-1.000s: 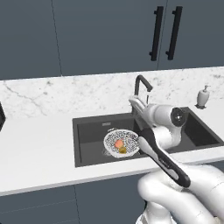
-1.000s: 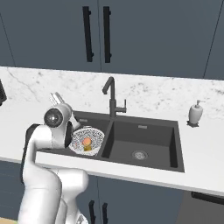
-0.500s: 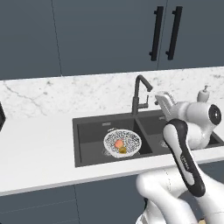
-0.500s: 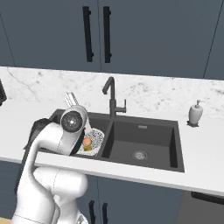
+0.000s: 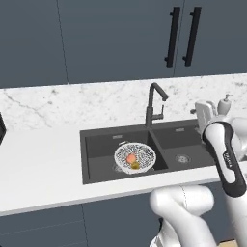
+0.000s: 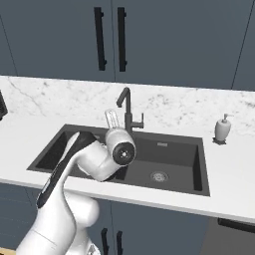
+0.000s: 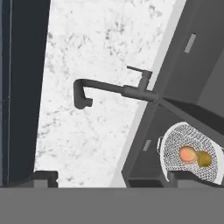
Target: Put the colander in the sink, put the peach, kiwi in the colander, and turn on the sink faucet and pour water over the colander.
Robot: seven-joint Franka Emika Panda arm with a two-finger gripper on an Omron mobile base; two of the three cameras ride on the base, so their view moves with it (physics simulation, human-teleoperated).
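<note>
Placement done, judging by the layout: on the left, in the left basin of the sink (image 5: 96, 134) and close to the centre divider, colander (image 5: 135, 157) upright, with peach (image 5: 130, 158) and kiwi (image 5: 136, 166) touching each other inside. Same pair seen from the hand view, peach (image 7: 188, 154) beside kiwi (image 7: 204, 159) in the mesh bowl. At the middle of the sink's back edge, sink faucet (image 5: 153, 103) standing dry, no stream from the spout, side lever (image 7: 139, 70) apparently untouched. In front of the faucet, gripper (image 5: 204, 113) now up above the middle of the sink, having swung over from above the colander within the last second. Fingers spread wide, nothing between them, touching nothing. Taken together, looks like fruit-loading finished and the faucet step begun: hand turned to face the faucet from the front, well clear of the lever as yet. Probably calls for a reach forward toward that small lever, then a nudge to start water over the colander.
</note>
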